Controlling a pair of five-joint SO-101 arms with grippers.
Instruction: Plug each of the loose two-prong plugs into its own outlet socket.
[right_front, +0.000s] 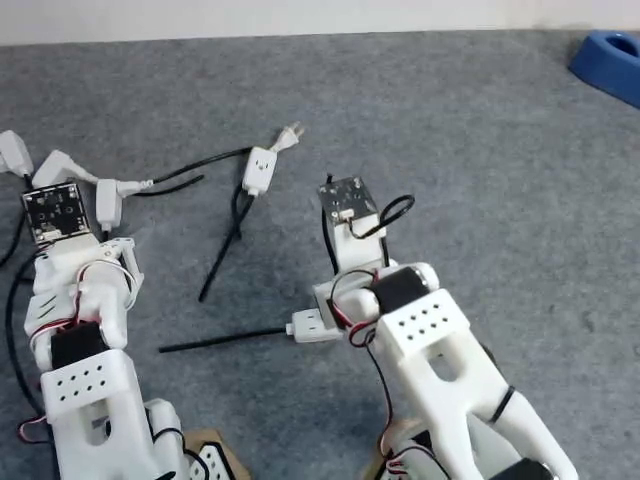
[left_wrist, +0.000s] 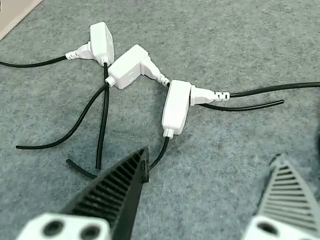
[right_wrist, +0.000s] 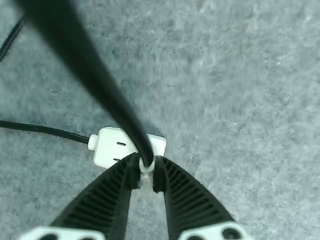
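Observation:
My right gripper (right_wrist: 145, 167) is shut on a small white plug (right_wrist: 146, 165), whose black cord (right_wrist: 90, 65) runs up past the camera. The plug hangs just over a white outlet socket (right_wrist: 120, 145) with two slots; the same socket (right_front: 312, 326) lies under the right arm. My left gripper (left_wrist: 212, 155) is open above the carpet, just short of a white connector (left_wrist: 176, 106) with black leads. Two more white connectors (left_wrist: 129, 67) (left_wrist: 101, 41) lie beyond it. Farther off, a loose two-prong plug (right_front: 290, 135) lies beside another socket block (right_front: 258, 170).
Grey carpet covers the whole table (right_front: 480, 150). Black cords (right_front: 220, 255) trail between the arms and around the left cluster (left_wrist: 102, 125). A blue object (right_front: 610, 60) sits at the far right corner. Open carpet lies to the right of the right arm.

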